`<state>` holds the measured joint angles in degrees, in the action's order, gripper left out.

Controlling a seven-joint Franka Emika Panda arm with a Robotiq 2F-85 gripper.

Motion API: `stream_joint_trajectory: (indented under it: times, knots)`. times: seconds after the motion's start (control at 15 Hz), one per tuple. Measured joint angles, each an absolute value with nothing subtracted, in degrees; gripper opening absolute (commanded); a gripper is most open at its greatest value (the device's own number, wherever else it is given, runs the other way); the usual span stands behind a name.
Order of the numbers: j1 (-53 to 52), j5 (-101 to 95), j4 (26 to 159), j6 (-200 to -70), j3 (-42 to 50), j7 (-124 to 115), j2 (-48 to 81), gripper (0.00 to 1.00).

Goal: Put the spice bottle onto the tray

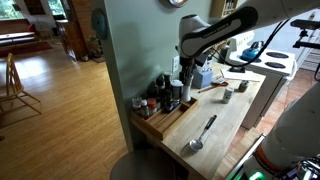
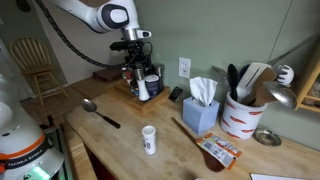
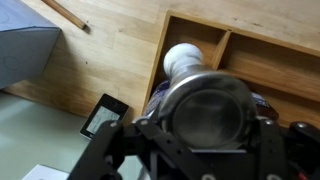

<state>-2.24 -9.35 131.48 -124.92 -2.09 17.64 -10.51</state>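
My gripper (image 1: pixel 183 88) (image 2: pixel 139 78) is shut on the spice bottle (image 3: pixel 210 105), a pale cylinder with a silvery-grey top. In the wrist view the jaws (image 3: pixel 210 128) clasp it from both sides. I hold it upright over the wall end of the wooden tray (image 1: pixel 160 124) (image 2: pixel 133 95) (image 3: pixel 250 60), next to several dark-lidded jars (image 1: pixel 150 103). A white-topped jar (image 3: pixel 185 58) stands in the tray just beyond the bottle. I cannot tell whether the bottle's base touches the tray.
A metal spoon (image 1: pixel 201 134) (image 2: pixel 101 112) lies on the wooden counter. A small pale container (image 1: pixel 227 97) (image 2: pixel 149 140) stands apart. A blue tissue box (image 2: pixel 202 105) (image 3: pixel 25 50), a flat black device (image 3: pixel 103 115), a utensil crock (image 2: pixel 240 115) and a packet (image 2: pixel 220 152) are nearby.
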Motion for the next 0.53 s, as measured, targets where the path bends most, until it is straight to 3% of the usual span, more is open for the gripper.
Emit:
stream_joint_trajectory:
  times: [0.53]
  knots:
    - [-1.87, -7.89, 131.44, -124.93, -0.39, 17.71, -8.73, 0.37]
